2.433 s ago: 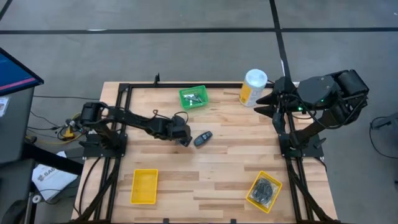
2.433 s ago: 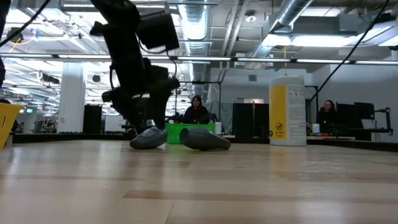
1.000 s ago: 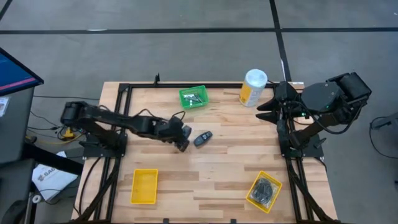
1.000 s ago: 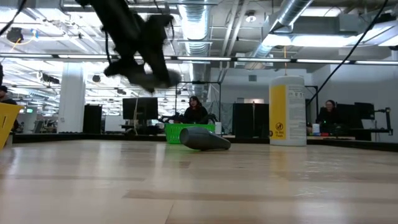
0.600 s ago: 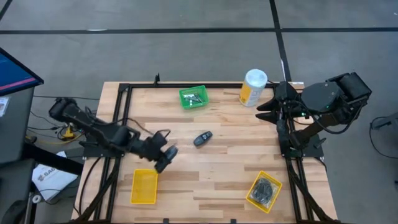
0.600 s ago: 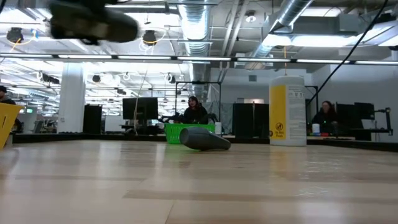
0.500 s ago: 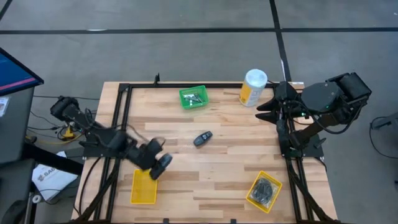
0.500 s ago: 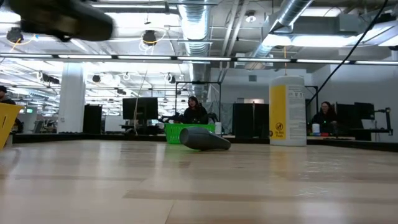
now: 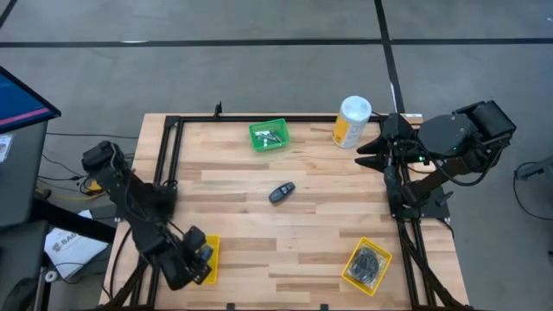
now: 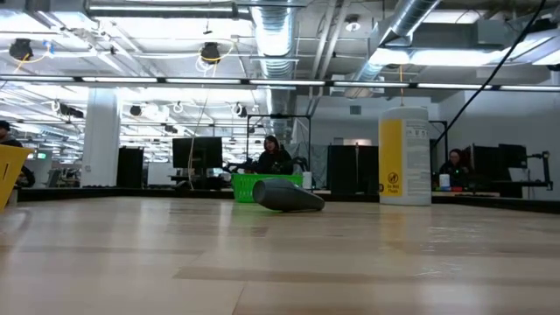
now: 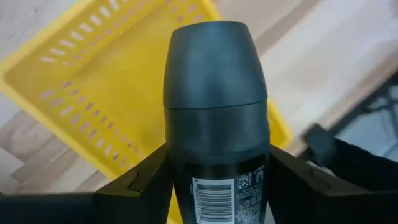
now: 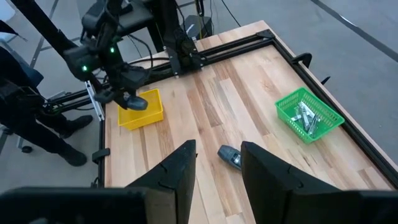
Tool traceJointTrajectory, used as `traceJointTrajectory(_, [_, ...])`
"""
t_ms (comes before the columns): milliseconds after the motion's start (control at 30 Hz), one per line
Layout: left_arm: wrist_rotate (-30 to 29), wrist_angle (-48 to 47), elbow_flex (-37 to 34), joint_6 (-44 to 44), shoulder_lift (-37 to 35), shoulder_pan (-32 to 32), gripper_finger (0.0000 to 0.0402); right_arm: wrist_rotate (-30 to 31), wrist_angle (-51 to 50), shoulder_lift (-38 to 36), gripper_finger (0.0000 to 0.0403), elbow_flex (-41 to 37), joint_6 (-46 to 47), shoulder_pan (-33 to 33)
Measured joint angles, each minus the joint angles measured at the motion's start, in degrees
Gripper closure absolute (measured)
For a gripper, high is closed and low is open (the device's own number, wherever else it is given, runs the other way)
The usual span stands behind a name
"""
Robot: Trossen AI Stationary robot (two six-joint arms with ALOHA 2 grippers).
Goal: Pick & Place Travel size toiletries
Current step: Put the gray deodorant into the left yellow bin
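Toiletries split here: one dark oval piece [image 11: 216, 118] is clamped in the left gripper [image 11: 214, 180] above the yellow tray [image 11: 106, 93] at the high view's lower left; another [image 9: 281, 192] lies mid-table. Lower inside the tray walls before releasing. Right gripper [image 12: 217, 163] waits upper right, fingers apart.

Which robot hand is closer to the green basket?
The right. The right gripper hangs at the table's far right edge, beside the canister, fairly near the green tray. The left gripper is over the yellow tray at the near left, holding a dark bottle.
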Motion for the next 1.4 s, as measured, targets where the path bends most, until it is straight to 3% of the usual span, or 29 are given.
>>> traceJointTrajectory(167, [3.6,0.0,0.0,-0.9,4.9,2.0,0.0206,0.0,0.0,0.0,0.0285,0.0,-0.2,0.0])
traceJointTrajectory(400, [3.9,-0.1,0.0,-0.8,7.2,4.0,0.0206,0.0,0.0,0.0,0.0285,0.0,-0.6,0.0])
traceJointTrajectory(733, [4.4,-0.4,0.0,-0.8,7.2,4.0,0.0112,0.0,0.0,0.0,0.0285,0.0,-0.6,0.1])
traceJointTrajectory(933, [4.8,-0.4,0.0,-0.5,5.5,4.8,0.0095,0.0,0.0,0.0,0.0285,0.0,-0.6,0.1])
traceJointTrajectory(1033, [2.0,-0.6,0.0,-0.1,2.2,5.5,0.0101,0.0,0.0,0.0,0.0285,0.0,-0.6,0.1])
traceJointTrajectory(1167, [-7.3,-0.6,0.0,2.4,-4.0,7.4,0.0113,0.0,0.0,0.0,0.0285,0.0,-0.6,0.1])
traceJointTrajectory(1267, [-14.4,-0.5,0.1,8.4,-8.1,11.1,0.0123,0.0,0.0,0.0,0.0285,0.0,-0.6,0.1])
traceJointTrajectory(1400, [-18.9,0.5,0.1,20.4,-10.5,20.1,0.0138,0.0,-0.1,0.0,0.0285,0.0,-1.7,0.1])
